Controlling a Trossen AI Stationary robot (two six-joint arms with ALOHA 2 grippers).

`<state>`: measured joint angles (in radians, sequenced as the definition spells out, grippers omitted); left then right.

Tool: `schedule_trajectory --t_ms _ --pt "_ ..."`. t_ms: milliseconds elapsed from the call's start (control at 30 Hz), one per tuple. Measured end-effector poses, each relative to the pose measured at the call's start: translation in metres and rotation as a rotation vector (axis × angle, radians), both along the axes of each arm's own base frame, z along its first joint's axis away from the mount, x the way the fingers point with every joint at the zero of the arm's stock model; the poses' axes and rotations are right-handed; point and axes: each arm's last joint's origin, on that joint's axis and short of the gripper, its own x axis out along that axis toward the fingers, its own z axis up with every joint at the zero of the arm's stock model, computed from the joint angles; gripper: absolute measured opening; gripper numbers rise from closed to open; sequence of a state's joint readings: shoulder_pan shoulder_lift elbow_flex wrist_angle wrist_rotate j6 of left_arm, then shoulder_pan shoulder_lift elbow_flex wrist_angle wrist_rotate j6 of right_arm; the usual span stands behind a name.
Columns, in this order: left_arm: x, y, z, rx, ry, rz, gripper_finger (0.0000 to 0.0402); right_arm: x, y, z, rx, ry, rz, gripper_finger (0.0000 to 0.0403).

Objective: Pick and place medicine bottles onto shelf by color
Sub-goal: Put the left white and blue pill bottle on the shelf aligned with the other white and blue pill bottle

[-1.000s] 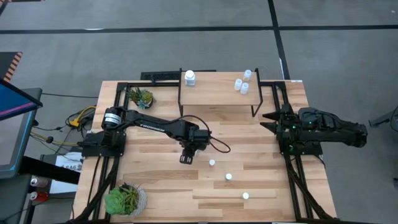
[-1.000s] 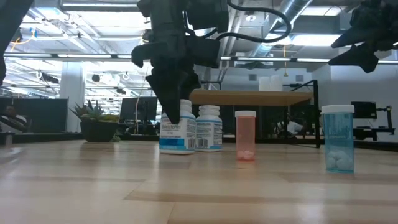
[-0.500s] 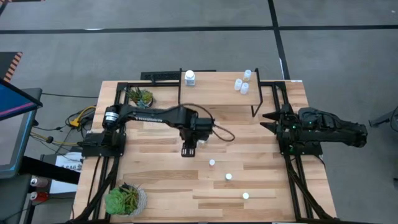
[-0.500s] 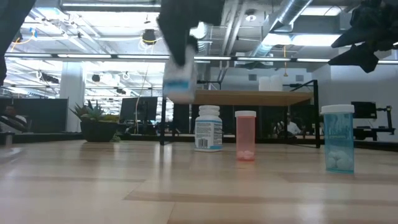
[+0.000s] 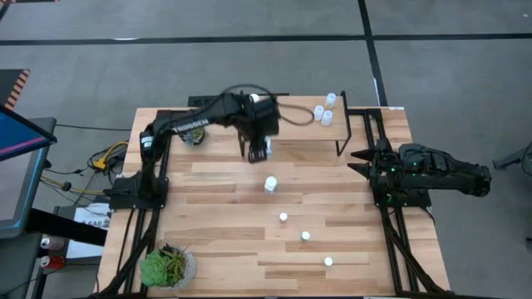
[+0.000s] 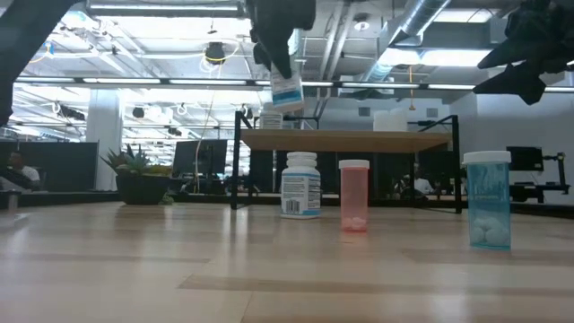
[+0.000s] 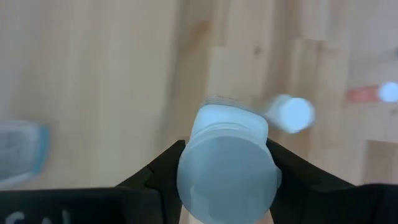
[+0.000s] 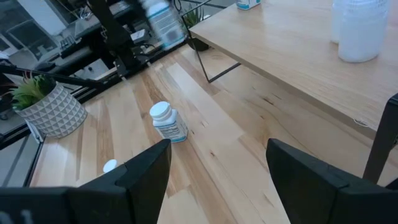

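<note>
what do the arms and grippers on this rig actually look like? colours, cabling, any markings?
Both arms are dark, near-black jointed links. The left arm carries white lettering along one link, a silver band at its base joint and a loose black cable looping over the wrist. The right arm is bulkier, with small green lights. Each gripper, left gripper and right gripper, has two flat black fingers.

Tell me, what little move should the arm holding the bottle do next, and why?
Probably carry it a little farther over the shelf and lower it beside the white bottle already standing there. The left gripper is shut on a white bottle, held above shelf height near the shelf's front edge, not yet set down. The right gripper waits at the table's right side.
</note>
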<state>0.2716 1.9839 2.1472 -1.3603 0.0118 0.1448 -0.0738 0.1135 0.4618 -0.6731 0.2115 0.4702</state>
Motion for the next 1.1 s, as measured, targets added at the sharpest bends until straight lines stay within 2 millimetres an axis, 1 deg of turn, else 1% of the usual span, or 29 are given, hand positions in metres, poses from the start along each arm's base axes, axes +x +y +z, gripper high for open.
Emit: schedule_trajectory --t_ms 167,267,500,633,767,833,967,1100 --pt "-0.019 0.037 -0.002 -0.021 0.061 0.071 0.0159 0.000 0.000 0.000 0.000 -0.001 0.000 0.0286" --pt "-0.030 0.052 -0.003 -0.031 0.107 0.096 0.0156 0.000 0.000 0.000 0.000 -0.001 -0.001 0.0286" --pt "-0.039 0.079 -0.002 0.006 0.080 0.092 0.0154 0.000 -0.001 0.000 -0.005 -0.005 -0.036 0.0286" --pt "-0.040 0.093 -0.007 0.031 0.078 0.079 0.0155 -0.001 -0.001 0.000 0.006 -0.005 -0.058 0.0286" --pt "-0.037 0.102 -0.012 0.050 0.064 0.068 0.0153 -0.001 -0.002 0.000 0.007 -0.006 -0.060 0.0286" --pt "-0.036 0.105 -0.017 0.047 0.083 0.056 0.0153 -0.001 -0.002 0.000 0.006 -0.006 -0.063 0.0286" --pt "-0.036 0.106 -0.017 0.052 0.087 0.051 0.0162 -0.001 -0.002 0.000 0.009 -0.007 -0.064 0.0286" --pt "-0.036 0.105 -0.017 0.081 0.103 0.043 0.0179 -0.001 -0.002 0.000 0.009 -0.007 -0.064 0.0286"
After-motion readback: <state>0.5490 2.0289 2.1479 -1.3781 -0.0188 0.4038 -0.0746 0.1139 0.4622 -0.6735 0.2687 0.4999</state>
